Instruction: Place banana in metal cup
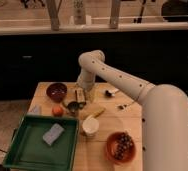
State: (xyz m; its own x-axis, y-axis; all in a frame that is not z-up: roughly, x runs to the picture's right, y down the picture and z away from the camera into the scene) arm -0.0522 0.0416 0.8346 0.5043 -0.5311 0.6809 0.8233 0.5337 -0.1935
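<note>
The banana [98,113] is a small yellow piece lying on the wooden table [98,152], just up and right of the cream-white cup [90,125]. The metal cup [73,106] is small, dark and shiny and stands left of the banana, beside the round orange-red fruit [58,110]. My gripper [80,96] points down at the end of the white arm, just above and behind the metal cup and a little left of the banana. Nothing shows in its grasp.
A dark red bowl [56,91] stands at the back left. A green tray [22,150] with a grey sponge [53,133] fills the front left. An orange bowl [119,146] of dark pieces sits front right. Small items [110,92] lie behind the arm.
</note>
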